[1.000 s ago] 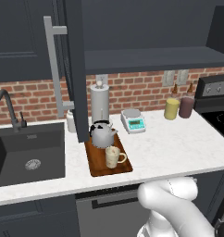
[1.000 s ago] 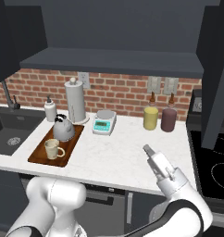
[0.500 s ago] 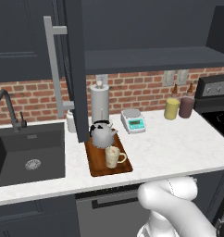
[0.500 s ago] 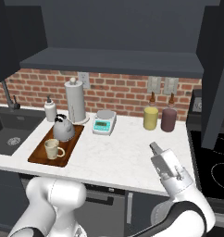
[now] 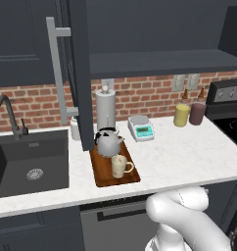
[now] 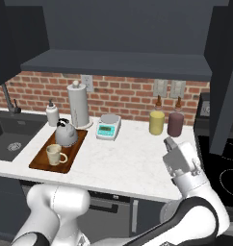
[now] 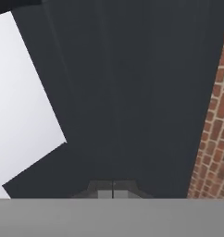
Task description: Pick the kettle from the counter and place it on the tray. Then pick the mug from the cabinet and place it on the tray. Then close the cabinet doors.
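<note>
The silver kettle (image 5: 108,142) (image 6: 66,133) and the cream mug (image 5: 119,165) (image 6: 54,154) both stand on the reddish-brown tray (image 5: 102,172) (image 6: 76,148), which lies on the white counter (image 5: 189,152) (image 6: 133,163). The cabinet (image 5: 159,61) (image 6: 118,62) is open above, with a dark bare shelf. Its left door (image 5: 77,73) swings out with a long silver bar handle (image 5: 54,68). The right door (image 6: 225,72) hangs open at the right. My gripper (image 6: 169,142) (image 7: 113,190) is shut and holds nothing. It is raised over the counter's right end, close to the right door's dark panel (image 7: 127,92).
Behind the tray stand a white paper-towel roll (image 6: 77,105) and a soap dispenser (image 6: 52,114). A small scale (image 6: 108,128), a yellow canister (image 6: 156,122) and a maroon canister (image 6: 175,124) line the brick wall. The sink (image 5: 27,162) lies left, the stove (image 6: 224,173) right.
The hand has risen and drifted right toward the open right door, still shut. Kettle, mug, tray and doors have not moved.
</note>
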Tool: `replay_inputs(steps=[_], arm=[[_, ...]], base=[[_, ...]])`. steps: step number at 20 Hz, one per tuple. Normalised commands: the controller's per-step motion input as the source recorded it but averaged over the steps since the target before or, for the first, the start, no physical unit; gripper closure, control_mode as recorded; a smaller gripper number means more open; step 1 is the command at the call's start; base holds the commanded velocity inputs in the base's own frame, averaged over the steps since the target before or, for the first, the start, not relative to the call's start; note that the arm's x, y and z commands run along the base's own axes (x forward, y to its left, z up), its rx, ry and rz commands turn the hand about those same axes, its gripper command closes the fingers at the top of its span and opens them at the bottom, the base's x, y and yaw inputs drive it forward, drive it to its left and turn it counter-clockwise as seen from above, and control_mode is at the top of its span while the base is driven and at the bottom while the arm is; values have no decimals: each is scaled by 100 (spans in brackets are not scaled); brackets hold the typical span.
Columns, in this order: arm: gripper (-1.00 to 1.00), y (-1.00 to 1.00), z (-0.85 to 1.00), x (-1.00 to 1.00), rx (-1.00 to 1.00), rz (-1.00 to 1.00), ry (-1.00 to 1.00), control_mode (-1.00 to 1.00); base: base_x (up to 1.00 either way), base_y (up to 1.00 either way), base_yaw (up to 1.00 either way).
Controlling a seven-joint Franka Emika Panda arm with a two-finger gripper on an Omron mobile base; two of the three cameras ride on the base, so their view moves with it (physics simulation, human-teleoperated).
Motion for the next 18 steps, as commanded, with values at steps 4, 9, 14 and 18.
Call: replay_inputs(steps=[4, 9, 14, 18], arm=[[100, -22, 20, 11, 11, -2, 4, -100], [100, -17, 2, 13, 9, 0, 1, -100], [100, -9, 0, 9, 11, 0, -3, -100], [100, -14, 0, 2, 11, 0, -1, -100]], base=[[0, 0, 0], [0, 0, 0], [0, 0, 0], [0, 0, 0]])
